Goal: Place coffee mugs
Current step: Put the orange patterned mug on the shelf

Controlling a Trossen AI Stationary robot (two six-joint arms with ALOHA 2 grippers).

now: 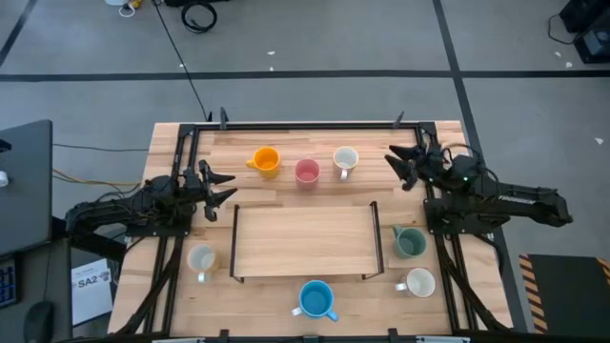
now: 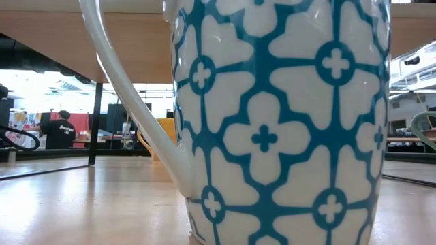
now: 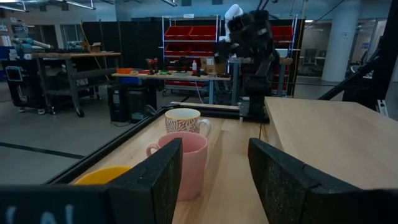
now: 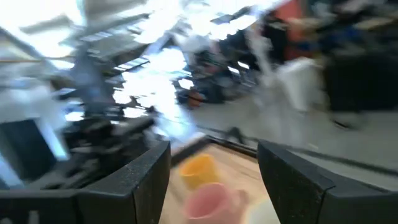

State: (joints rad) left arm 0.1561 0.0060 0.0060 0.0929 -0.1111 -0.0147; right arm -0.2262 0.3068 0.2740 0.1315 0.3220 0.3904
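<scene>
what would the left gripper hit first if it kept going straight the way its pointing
Probably the pink mug. The left gripper is open and empty, and in its wrist view that mug sits just off the line between its fingers. The orange mug lies to the side, the white patterned mug farther on. Depth is unclear.

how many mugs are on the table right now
7 show. Back row: orange mug, pink mug, white mug. Left of the wooden shelf: a pale mug. Right: green mug, white mug. Front: blue mug. More may be hidden under the shelf.

Workshop/lab: red parts bins (image 3: 186, 32) on racks, workbenches (image 3: 74, 59), grey concrete floor (image 1: 315, 38).
</scene>
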